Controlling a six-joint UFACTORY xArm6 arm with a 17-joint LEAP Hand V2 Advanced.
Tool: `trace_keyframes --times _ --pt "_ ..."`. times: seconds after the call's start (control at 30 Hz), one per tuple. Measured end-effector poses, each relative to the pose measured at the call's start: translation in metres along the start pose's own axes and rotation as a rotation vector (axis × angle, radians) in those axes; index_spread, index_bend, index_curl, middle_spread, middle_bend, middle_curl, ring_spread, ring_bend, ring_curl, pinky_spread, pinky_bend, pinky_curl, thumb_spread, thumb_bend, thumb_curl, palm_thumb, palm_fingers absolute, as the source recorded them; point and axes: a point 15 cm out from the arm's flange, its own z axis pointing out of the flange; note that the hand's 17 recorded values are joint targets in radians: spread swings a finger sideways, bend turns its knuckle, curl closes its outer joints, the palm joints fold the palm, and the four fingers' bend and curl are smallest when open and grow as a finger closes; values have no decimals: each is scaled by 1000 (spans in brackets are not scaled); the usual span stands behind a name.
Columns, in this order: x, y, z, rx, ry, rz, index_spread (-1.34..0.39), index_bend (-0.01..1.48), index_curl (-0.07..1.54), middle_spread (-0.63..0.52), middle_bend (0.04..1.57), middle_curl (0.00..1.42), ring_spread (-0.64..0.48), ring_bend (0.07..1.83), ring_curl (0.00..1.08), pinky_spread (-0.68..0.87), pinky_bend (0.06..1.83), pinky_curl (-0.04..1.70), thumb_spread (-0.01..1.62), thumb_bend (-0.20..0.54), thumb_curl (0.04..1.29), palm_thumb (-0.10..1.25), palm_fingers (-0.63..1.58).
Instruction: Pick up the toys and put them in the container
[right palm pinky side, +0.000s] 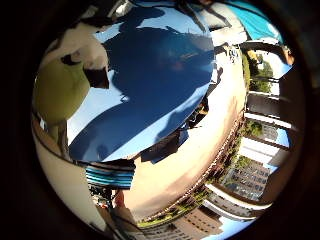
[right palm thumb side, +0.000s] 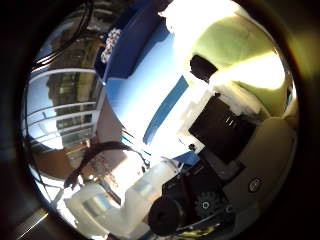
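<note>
Blue table (right palm pinky side: 165, 65) in sunlight, buildings (right palm pinky side: 250, 175) beyond, robot hand (right palm thumb side: 220, 125) empty

One yellow-green pad (right palm thumb side: 235, 50), upper right of thumb-side view, part of the hand. One blue table (right palm pinky side: 165, 75), centre of little-finger-side view. The same blue table (right palm thumb side: 130, 45), upper centre of thumb-side view. One hand (right palm thumb side: 220, 130).

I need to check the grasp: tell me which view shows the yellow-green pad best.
The thumb side palm view: the yellow-green pad fills much of it, part of the hand, which holds no toy. The little finger side view shows only part of it at the edge, beside the blue surface.
</note>
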Motion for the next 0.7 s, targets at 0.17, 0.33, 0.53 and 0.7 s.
trace_keyframes --times 0.17,0.33,0.53,0.7 --pt "-2 -16 -39 26 -4 3 -842 847 85 -319 1101 1113 -115 1434 804 168 1598 663 974 -7 655 1039 920" --pt "-26 -44 -94 75 -37 -13 -899 956 80 -321 1125 1167 -123 1465 822 149 1616 695 997 -10 702 1038 894" --pt "-91 -97 -166 170 -71 -77 -938 1050 61 -320 1145 1209 -126 1495 836 137 1636 728 1021 -12 750 1026 860" --pt "-163 -145 -186 190 -101 -144 -953 1111 37 -318 1162 1231 -127 1511 841 132 1643 750 1036 -11 787 1020 842"
